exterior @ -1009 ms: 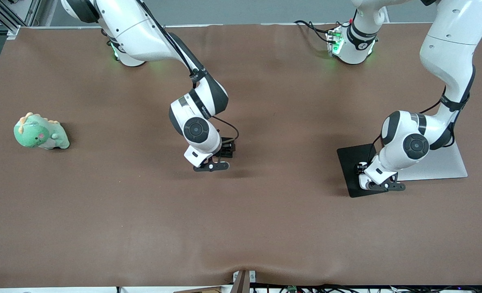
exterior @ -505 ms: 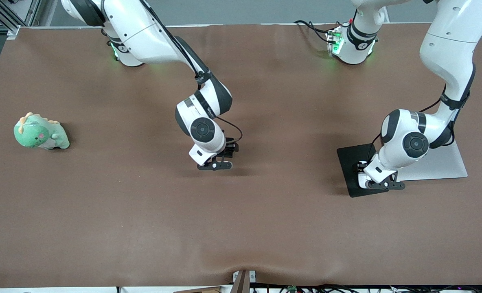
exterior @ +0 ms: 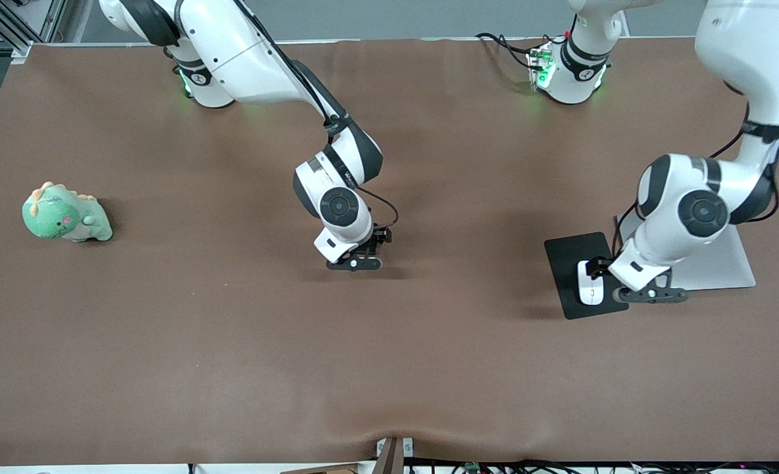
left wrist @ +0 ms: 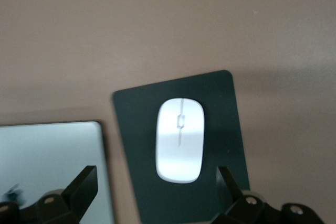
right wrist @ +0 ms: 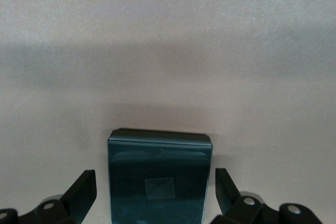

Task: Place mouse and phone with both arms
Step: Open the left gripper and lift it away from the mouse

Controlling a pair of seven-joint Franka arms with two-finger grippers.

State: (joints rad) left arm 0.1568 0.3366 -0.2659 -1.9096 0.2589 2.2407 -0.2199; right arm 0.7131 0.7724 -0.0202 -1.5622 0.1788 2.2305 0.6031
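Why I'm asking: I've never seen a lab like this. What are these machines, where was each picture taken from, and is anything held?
These are two white robot arms bolted to a brown table. One picture looks down from a high camera facing them. The other two come from cameras on each arm's wrist.

The left end effector is open above a black mouse pad, where the white mouse lies, beside a flat silver slab. The right end effector is open too. The black phone lies on the table between its fingers, ungripped. A green dinosaur toy sits toward the right arm's end. Nothing is held.
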